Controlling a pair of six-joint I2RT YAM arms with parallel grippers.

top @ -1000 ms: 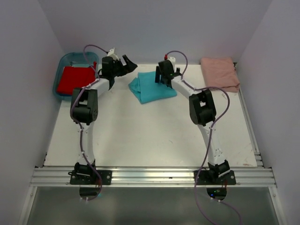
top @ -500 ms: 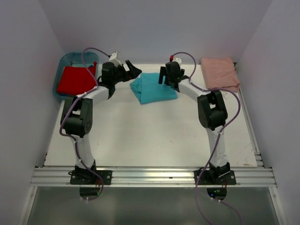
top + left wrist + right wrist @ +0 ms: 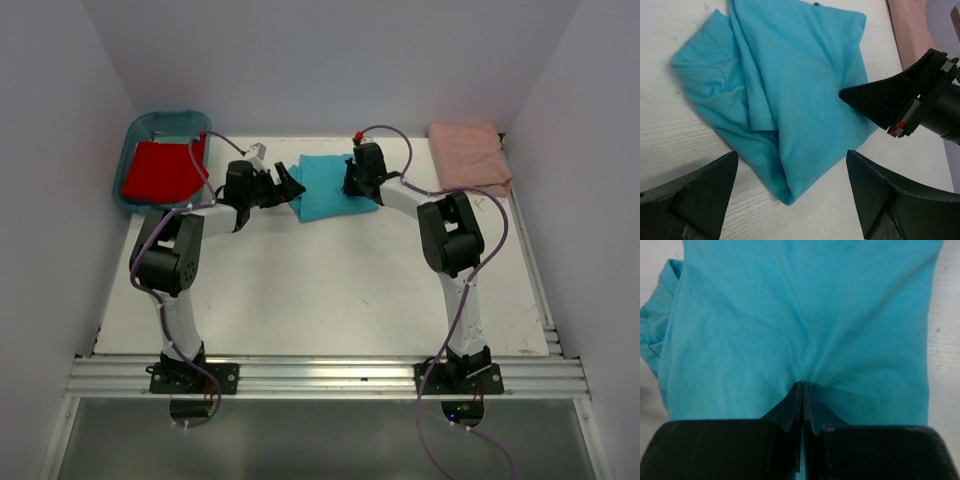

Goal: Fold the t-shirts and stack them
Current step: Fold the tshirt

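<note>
Right pincer (image 3: 801, 390): clamped flat on a pucker of the turquoise t-shirt (image 3: 800, 315), creases fanning out from the pinch. Left pincer (image 3: 791, 160): spread wide, holding nothing, poised over the near folded corner of the same shirt (image 3: 795, 75).

Hard to make out from overhead: both sets of jaws, lost as small dark shapes at the shirt's two side edges (image 3: 325, 190), left pincer (image 3: 290, 185) at one, right pincer (image 3: 352, 183) at the other. Cut off in the left wrist view: the pink t-shirt (image 3: 910, 30), only a strip at the top corner. Hidden in part: the red t-shirt (image 3: 160, 170), behind the left arm's cable.

Against a second ago: both arms lower and drawn back a little, left pincer shifted from the shirt's far left corner to its left edge, right pincer gone from gaping to closed.

Seen only from above: pink t-shirt (image 3: 468, 155) folded at the far right corner of the table (image 3: 320, 290), well apart from the turquoise one at far centre. Seen from all three cameras: the right pincer (image 3: 880, 97) pressed into the shirt's opposite edge, and the crumpled sleeve folds.
</note>
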